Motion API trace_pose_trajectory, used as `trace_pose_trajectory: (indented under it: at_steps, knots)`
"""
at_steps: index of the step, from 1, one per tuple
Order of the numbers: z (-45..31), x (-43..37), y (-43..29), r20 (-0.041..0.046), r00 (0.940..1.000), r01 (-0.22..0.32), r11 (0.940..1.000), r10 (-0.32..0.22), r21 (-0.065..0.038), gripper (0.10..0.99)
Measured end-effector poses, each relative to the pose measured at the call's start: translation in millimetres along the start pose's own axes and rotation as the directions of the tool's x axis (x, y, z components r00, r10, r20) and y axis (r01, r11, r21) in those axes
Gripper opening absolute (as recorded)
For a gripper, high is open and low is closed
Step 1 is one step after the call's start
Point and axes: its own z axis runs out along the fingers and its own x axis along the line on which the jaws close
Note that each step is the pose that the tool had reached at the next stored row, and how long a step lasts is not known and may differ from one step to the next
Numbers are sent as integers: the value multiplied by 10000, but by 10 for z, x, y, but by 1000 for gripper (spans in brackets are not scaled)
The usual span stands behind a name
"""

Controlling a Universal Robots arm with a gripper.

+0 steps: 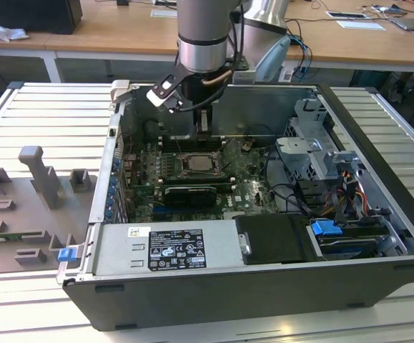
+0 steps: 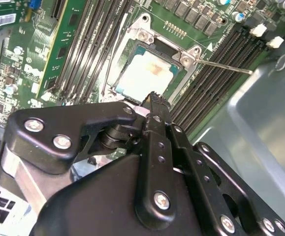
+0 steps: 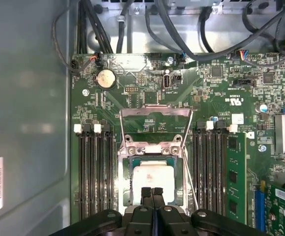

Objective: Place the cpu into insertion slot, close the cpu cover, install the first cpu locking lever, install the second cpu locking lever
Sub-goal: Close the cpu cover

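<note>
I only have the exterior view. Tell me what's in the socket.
Observer: In the first wrist view the cpu lies silver top up, in the socket, with the cover swung up.
Operator: Report the levers.
Observer: In the second wrist view one lever juts out over the memory slots and looks unlatched.
Operator: Give me the claw.
Observer: In the first wrist view the claw is shut and empty, with its tips over one edge of the cpu.
</note>
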Motion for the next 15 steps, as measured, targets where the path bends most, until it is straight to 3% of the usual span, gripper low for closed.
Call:
trace_pose_trajectory:
  at_steps: [8, 15]
  knots:
    - [-94, 3, 26, -2, 10000, -2, 10000, 2, -2, 106]
    - [-93, 4, 67, 0, 10000, -2, 10000, 2, 0, 106]
